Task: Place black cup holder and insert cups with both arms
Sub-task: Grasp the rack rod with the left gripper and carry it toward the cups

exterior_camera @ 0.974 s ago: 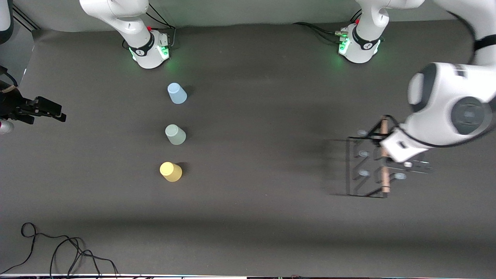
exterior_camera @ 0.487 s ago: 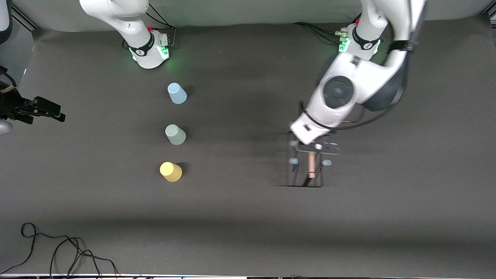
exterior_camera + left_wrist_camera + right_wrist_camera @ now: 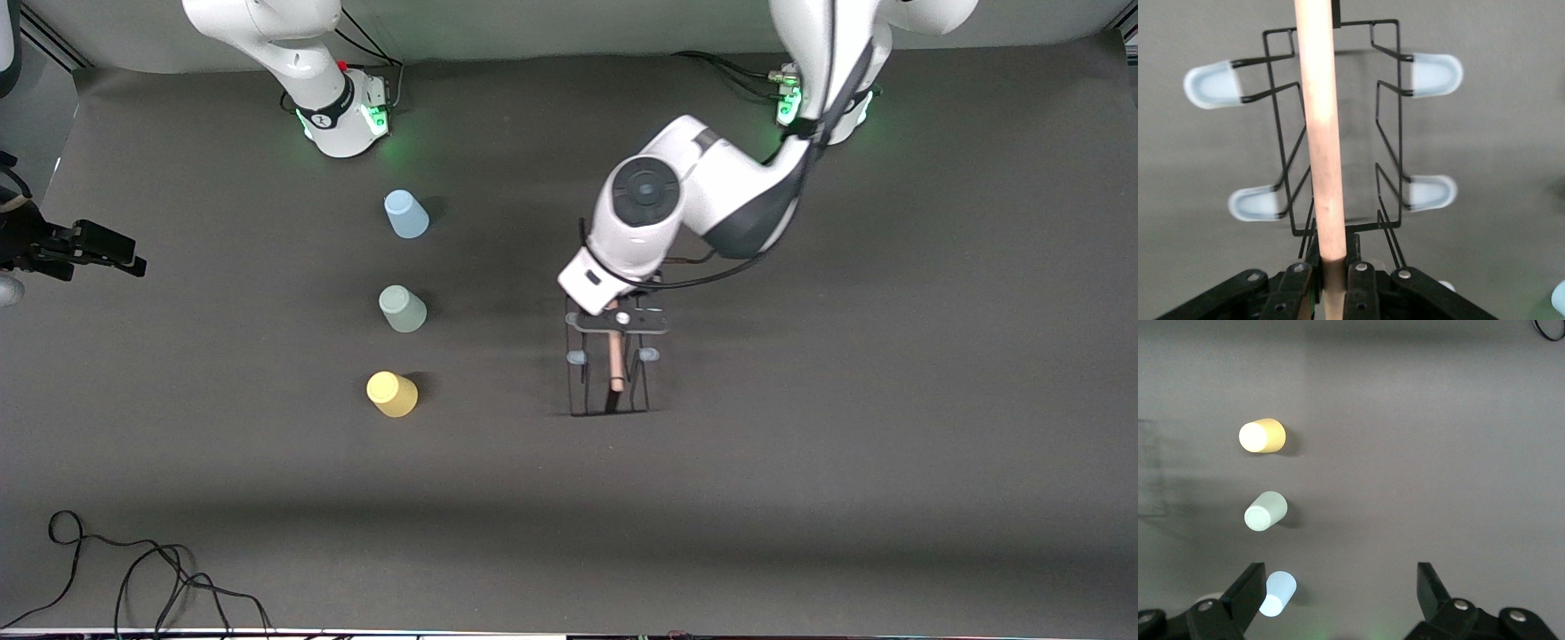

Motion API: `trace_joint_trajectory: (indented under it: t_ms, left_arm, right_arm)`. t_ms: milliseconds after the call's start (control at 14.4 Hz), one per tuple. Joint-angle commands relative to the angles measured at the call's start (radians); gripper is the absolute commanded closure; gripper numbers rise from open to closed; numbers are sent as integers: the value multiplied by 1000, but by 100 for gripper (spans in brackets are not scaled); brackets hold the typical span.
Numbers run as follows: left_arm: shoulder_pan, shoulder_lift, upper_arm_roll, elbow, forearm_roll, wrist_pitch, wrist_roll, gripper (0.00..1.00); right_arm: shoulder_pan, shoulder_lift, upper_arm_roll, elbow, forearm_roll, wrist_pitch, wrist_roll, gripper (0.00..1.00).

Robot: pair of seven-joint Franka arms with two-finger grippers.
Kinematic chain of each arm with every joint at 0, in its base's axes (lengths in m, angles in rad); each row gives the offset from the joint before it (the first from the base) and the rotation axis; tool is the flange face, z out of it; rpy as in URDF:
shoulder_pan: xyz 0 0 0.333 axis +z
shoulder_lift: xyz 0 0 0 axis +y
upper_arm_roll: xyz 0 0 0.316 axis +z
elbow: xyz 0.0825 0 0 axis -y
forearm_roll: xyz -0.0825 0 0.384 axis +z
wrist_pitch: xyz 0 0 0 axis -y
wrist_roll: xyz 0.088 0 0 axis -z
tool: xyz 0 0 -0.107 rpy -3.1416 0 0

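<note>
My left gripper (image 3: pixel 615 322) is shut on the light wooden rod (image 3: pixel 1321 133) of the black cup holder (image 3: pixel 609 378) and holds it upright, low over the middle of the table; I cannot tell whether its base touches. In the left wrist view the fingers (image 3: pixel 1361 280) clamp the rod, with the pale blue caps (image 3: pixel 1435 73) on both sides. The light blue cup (image 3: pixel 406 214), grey-green cup (image 3: pixel 403 308) and yellow cup (image 3: pixel 392 394) stand upside down in a row toward the right arm's end. My right gripper (image 3: pixel 124 253) waits open, high up; its view shows the cups (image 3: pixel 1265 511) below.
The two green-lit arm bases (image 3: pixel 342 111) (image 3: pixel 822 107) stand along the table's back edge. A black cable (image 3: pixel 133 569) lies near the front corner at the right arm's end. The dark table mat (image 3: pixel 800 498) is bare around the holder.
My left arm has carried the cup holder from the left arm's end of the table to the middle. The cups and my right gripper have stayed in place.
</note>
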Motion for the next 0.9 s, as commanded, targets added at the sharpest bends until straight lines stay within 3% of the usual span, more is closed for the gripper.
trace_joint_trajectory:
  t_ms: [0,556,834]
  left_arm:
    - [-48,70,6,125,-46,-12,-79,100]
    - [-177,194,6,256,-54,3,-192,100]
    - [-192,209,6,255,-54,60,-188,100]
  right_arm:
    - [-4,0,-1,13,7,-15,-14,0]
    - [5,0,-1,7,8,-10,-3,0]
    - [10,-6,0,2,10,-13,67,0]
